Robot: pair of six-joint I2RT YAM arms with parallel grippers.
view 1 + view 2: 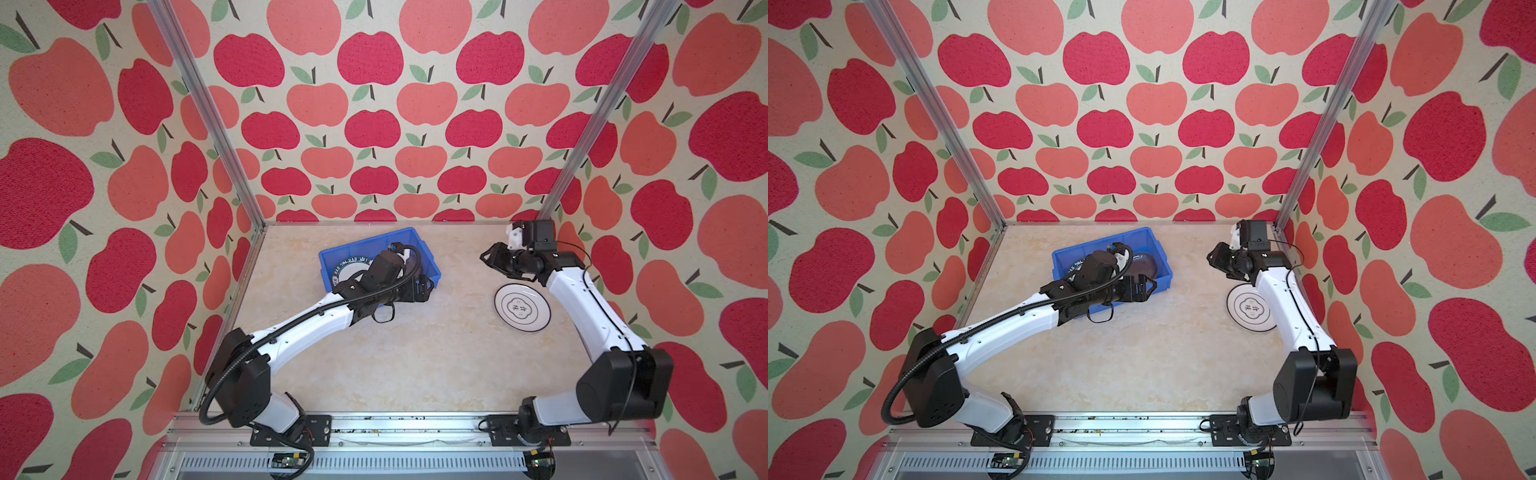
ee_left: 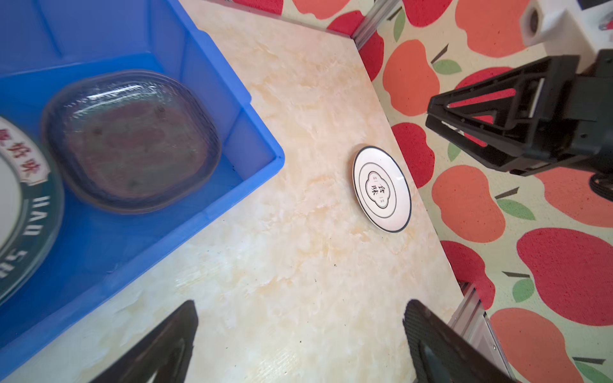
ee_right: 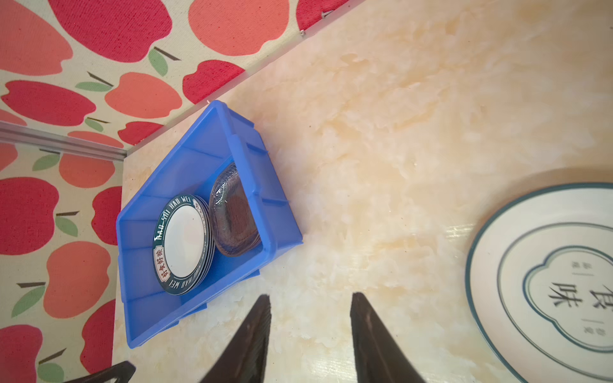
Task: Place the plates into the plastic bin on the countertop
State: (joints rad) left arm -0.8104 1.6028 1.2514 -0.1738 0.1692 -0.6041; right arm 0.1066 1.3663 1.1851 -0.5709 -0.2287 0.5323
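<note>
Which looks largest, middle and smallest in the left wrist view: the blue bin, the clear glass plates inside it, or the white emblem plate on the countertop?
1. blue bin, cut by the frame.
2. glass plates.
3. emblem plate: it lies farther from this camera, so its real size against the glass plates is unsure.

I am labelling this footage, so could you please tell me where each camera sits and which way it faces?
Top views: one camera head high above the front rail, looking down at the countertop; both arms show whole.
Left wrist: over the blue bin corner, facing the emblem plate; the open left gripper and the right gripper show.
Right wrist: beside the emblem plate, facing the bin; its own parted fingers show.
Shared: both wrist views hold bin and emblem plate, from opposite sides.
</note>
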